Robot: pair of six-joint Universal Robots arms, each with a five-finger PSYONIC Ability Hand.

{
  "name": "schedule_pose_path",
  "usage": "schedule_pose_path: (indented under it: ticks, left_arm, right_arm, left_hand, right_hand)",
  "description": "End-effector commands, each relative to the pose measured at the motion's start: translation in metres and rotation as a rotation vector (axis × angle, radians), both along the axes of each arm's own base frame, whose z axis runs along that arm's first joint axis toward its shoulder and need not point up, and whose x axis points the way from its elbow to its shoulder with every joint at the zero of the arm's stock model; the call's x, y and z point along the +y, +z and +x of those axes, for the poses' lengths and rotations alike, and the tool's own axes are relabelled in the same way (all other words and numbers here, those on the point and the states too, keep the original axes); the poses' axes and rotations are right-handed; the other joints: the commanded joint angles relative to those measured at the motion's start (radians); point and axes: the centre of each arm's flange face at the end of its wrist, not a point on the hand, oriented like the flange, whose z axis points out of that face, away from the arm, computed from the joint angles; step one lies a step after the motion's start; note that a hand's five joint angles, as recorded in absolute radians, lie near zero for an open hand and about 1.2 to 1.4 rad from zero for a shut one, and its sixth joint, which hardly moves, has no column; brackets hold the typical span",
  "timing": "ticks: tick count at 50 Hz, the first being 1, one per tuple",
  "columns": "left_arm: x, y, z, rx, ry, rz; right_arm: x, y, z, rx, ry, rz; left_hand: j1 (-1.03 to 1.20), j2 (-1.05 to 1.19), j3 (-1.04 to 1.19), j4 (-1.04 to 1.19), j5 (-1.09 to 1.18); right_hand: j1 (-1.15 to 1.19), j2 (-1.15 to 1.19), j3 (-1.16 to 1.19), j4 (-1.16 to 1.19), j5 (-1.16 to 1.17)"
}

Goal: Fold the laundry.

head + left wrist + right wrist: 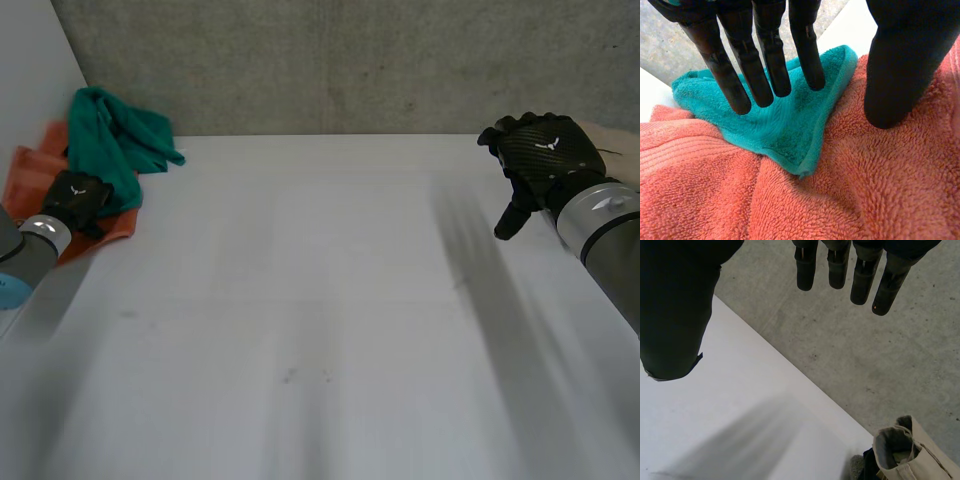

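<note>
White table (320, 330) is the biggest thing here, spread wide between my two hands. Under my left hand (771, 55) lies the orange towel (865, 190), soft and fuzzy, bunched up at a far corner of the table. On top of it sits the smaller green-blue towel (785, 130), crumpled, with one pointed corner just below my fingertips.

My left hand is open. The fingers (726, 75) are straight and a little spread above the green-blue towel, and the thumb (900, 75) hangs apart from them over the orange one. It holds nothing, and I cannot tell if the tips touch the cloth.

My right hand (545, 150) is well apart from both towels, up over the far side of the table. It is open too — fingers (837, 270) loose, thumb off to the side, nothing in it. Past its fingertips, off the table's edge, is a small tan cloth thing (905, 452) — I cannot tell what it is.
</note>
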Motion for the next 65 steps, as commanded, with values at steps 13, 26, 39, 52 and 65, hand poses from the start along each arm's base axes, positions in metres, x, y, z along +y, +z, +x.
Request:
schedule_pose_path:
  ticks: [13, 26, 39, 52, 65]
  left_arm:
    - [0.021, 0.035, -0.021, -0.039, -0.014, -0.012]
    - [0.049, 0.022, -0.036, -0.038, -0.034, 0.084]
    - [0.031, 0.001, -0.029, -0.042, -0.012, 0.056]
    - [0.015, 0.003, -0.024, -0.054, 0.027, -0.001]
    - [0.011, 0.001, -0.024, -0.056, 0.03, -0.024]
  right_arm:
    - [-0.001, -0.002, 0.0, 0.002, 0.0, 0.007]
    - [-0.001, -0.002, 0.0, 0.025, 0.0, 0.0]
    - [-0.001, -0.002, 0.0, 0.025, -0.002, -0.002]
    - [-0.003, -0.01, 0.001, 0.033, -0.003, 0.018]
    - [-0.004, -0.014, 0.002, 0.037, -0.001, 0.028]
  left_hand:
    - [0.631, 0.643, 0.644, 0.643, 0.651]
    - [-0.018, -0.006, -0.005, -0.005, 0.002]
    - [-0.012, 0.0, 0.001, 0.001, 0.008]
    - [0.011, 0.024, 0.025, 0.024, 0.032]
    - [0.041, 0.053, 0.054, 0.054, 0.061]
  right_hand:
    - [-0.033, -0.047, -0.04, -0.063, -0.067]
    - [-0.033, -0.047, -0.04, -0.063, -0.067]
    - [-0.033, -0.047, -0.04, -0.063, -0.067]
    - [-0.033, -0.047, -0.04, -0.063, -0.067]
    - [-0.033, -0.047, -0.04, -0.063, -0.067]
